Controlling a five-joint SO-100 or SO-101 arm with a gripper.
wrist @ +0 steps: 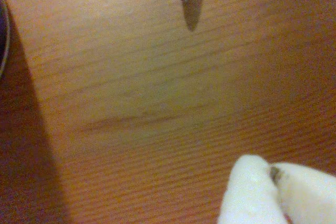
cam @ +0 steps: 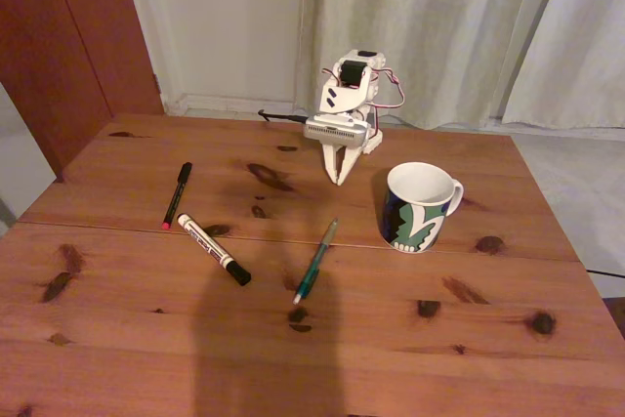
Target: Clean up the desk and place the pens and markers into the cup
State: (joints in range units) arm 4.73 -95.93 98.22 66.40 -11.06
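Pens and a marker lie on the desk: black pen and marker toward its left edge, green pen mid-desk, mug rightward; gripper pinched closed, empty.

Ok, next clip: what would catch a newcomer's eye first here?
Probably the white arm at the desk's far edge, its gripper pointing down, fingers together, holding nothing. Next, the patterned cup standing upright to its right in the fixed view. Then three loose sticks lying flat: black pen, white marker, green pen.
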